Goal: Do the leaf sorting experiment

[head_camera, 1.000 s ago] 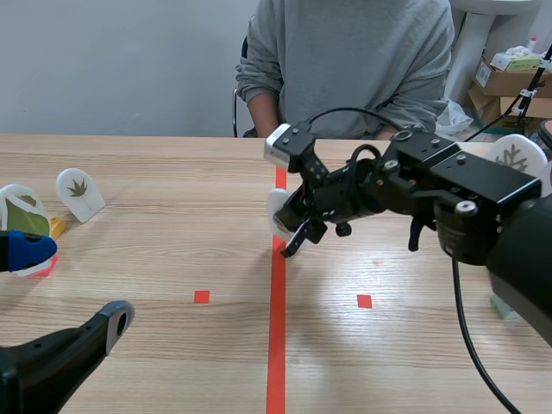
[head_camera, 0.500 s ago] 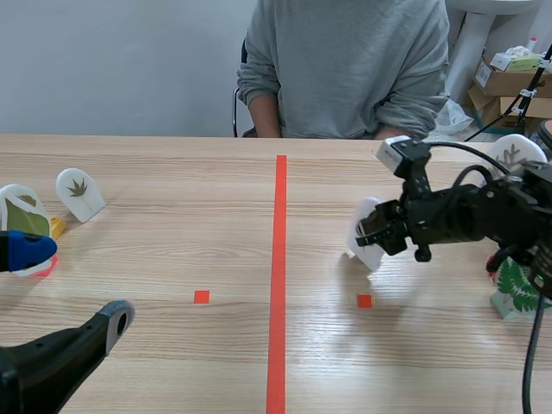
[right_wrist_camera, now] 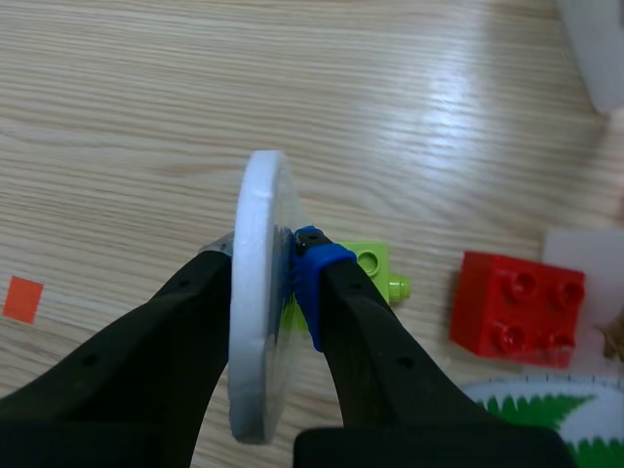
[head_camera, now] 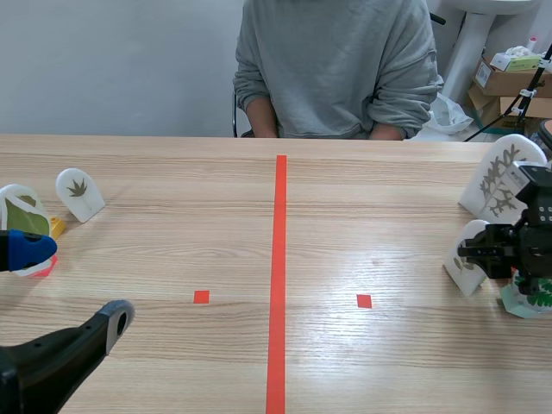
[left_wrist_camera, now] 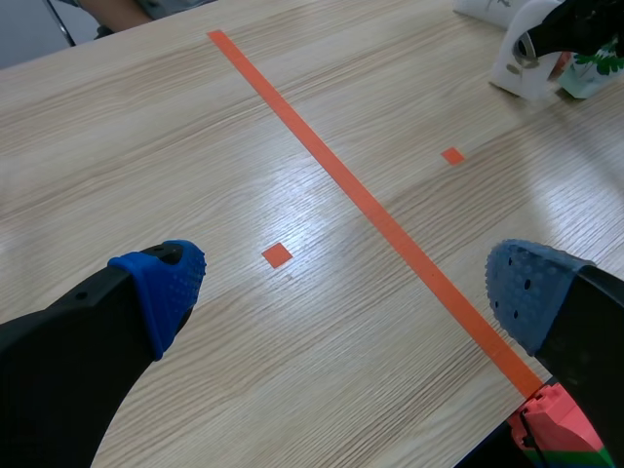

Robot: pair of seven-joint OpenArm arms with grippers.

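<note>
Fingers of your right gripper (right_wrist_camera: 278, 255) pinch a white leaf plaque (right_wrist_camera: 255, 322) edge-on, one finger on each face, with the blue pad (right_wrist_camera: 314, 275) pressed flat against it. You find that plaque at the table's (head_camera: 172, 259) far right side, well apart from the red tape line (head_camera: 278, 259), between a larger plaque with a branching leaf (head_camera: 498, 177) and a green-leaf plaque (head_camera: 528, 297). Whether its foot touches the wood, you cannot tell. Your left gripper (left_wrist_camera: 346, 283) is spread wide, both blue pads (left_wrist_camera: 161, 288) apart, holding nothing, well above the table's left part. Right wrist view alone gives you a lime brick (right_wrist_camera: 375, 261) just behind the held plaque and a red brick (right_wrist_camera: 517, 307) beside it. Left wrist view alone shows a red-and-green block (left_wrist_camera: 554, 429) under the left gripper. Scene view alone shows the person (head_camera: 336, 69) seated across, plus a small leaf plaque (head_camera: 79, 191), a green-leaf plaque at the left edge (head_camera: 19, 211) and a yellow piece (head_camera: 57, 226).
</note>
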